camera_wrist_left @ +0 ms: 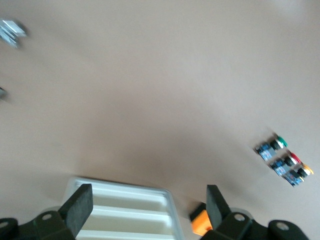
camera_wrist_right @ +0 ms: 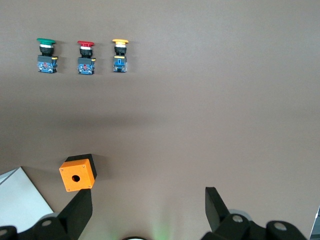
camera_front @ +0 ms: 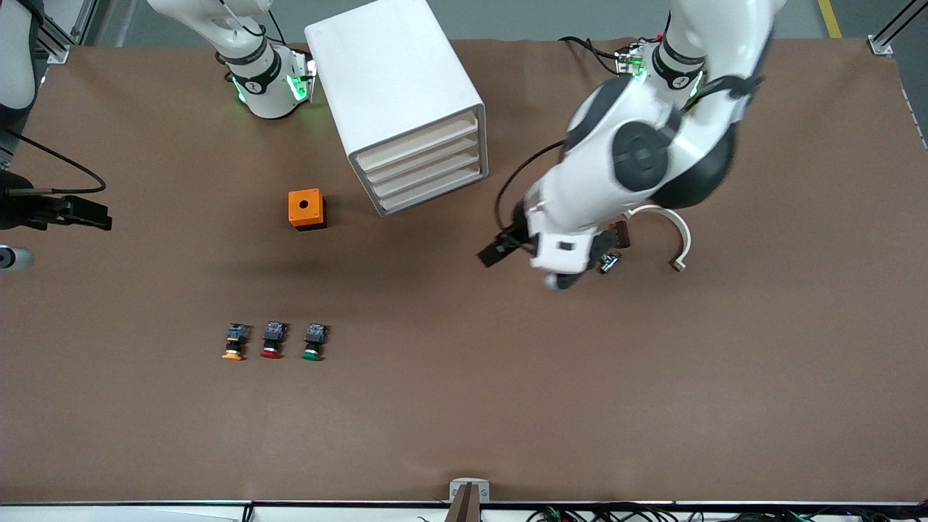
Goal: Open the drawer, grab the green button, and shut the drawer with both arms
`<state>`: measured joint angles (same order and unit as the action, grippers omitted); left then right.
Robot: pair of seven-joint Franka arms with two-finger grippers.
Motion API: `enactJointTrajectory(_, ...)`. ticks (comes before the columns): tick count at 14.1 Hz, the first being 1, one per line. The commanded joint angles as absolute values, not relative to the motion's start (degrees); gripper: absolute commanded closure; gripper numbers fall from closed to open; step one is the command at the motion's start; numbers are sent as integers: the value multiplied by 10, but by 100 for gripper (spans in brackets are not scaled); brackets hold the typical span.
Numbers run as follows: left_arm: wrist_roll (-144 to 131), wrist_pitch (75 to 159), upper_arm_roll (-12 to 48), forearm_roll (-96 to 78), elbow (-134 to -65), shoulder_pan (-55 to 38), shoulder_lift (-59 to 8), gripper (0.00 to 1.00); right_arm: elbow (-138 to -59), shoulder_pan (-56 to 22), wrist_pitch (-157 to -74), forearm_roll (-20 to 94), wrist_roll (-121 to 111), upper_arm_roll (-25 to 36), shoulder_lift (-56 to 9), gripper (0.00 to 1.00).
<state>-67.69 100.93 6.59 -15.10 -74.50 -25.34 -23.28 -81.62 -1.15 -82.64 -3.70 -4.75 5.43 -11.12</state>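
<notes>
Green button (camera_front: 313, 342): we see it nearer the camera than the cabinet (camera_front: 403, 101).
Left gripper (camera_wrist_left: 145, 206): over the table beside the cabinet, fingers spread, empty.
Right gripper (camera_wrist_right: 145, 206): fingers spread, empty, waiting.

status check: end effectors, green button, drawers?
Left end effector open, over bare table near drawer unit. Right end effector open, empty. Green button on table beside red button, untouched. Drawers shut.

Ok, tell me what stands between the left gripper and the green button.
Nothing visible does. The left gripper, fingers open, hangs over bare table in front of the drawer cabinet. The green button lies in a row with the red button and yellow button, only tabletop between.
</notes>
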Motion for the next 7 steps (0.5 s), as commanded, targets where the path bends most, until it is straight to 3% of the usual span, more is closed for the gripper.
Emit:
enactJointTrajectory(1, -605, 929, 69, -93, -769, -224, -164, 0, -790, -15, -817, -44, -45, 52, -118, 0)
enactJointTrajectory(7, -374, 801, 69, -64, -771, -103, -108, 0, -761, -20, -815, -43, -44, 52, -112, 0)
